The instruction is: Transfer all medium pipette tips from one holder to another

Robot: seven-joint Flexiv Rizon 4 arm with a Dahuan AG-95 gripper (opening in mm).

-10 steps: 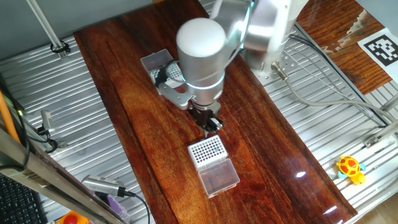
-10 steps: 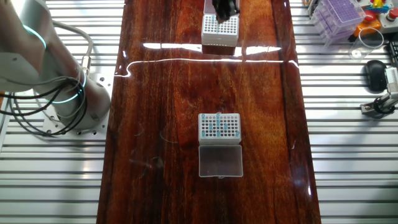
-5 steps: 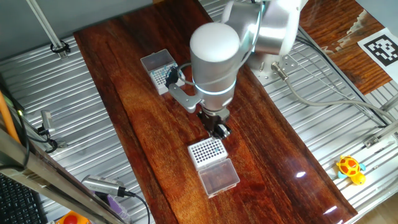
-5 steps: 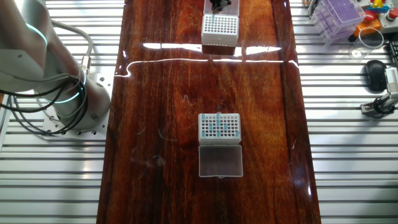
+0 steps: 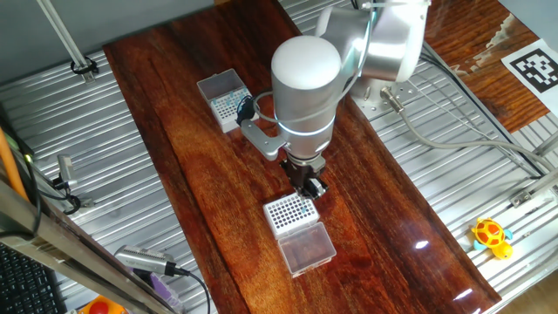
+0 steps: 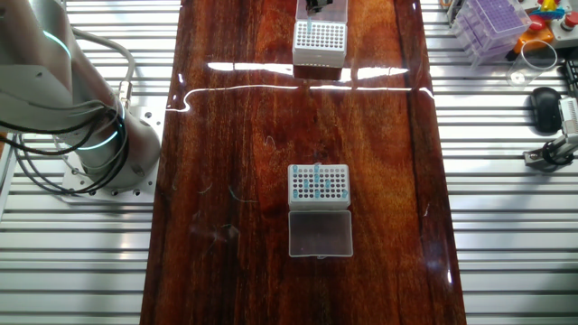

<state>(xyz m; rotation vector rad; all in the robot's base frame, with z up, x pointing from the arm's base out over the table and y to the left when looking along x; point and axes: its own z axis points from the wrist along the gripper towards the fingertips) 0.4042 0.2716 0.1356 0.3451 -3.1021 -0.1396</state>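
The near rack (image 6: 318, 183) holds several teal-blue medium pipette tips (image 6: 312, 187); its clear lid (image 6: 320, 234) lies flat in front of it. In one fixed view this same rack (image 5: 228, 106) sits at the back left. A second white rack (image 5: 289, 212) shows dark holes and a teal-blue tip, with its lid (image 5: 307, 247) beside it. My gripper (image 5: 309, 186) hangs just above that rack's far edge. Its dark fingers look pressed together, and anything between them is too small to see. From the other side the rack (image 6: 321, 36) is visible and the gripper (image 6: 318, 4) is cut off by the top edge.
The racks stand on a long dark wooden board (image 6: 226, 135) over ribbed metal. The arm's base (image 6: 90, 135) with cables is beside the board. A purple tip box (image 6: 492, 23), a black mouse (image 6: 545, 106), a yellow toy (image 5: 491, 235) and a marker tag (image 5: 534, 68) lie off the board.
The arm has swung away from the back rack, uncovering it, and carried the gripper closer to the white rack. In the other view the gripper has slid up to the frame's top edge.
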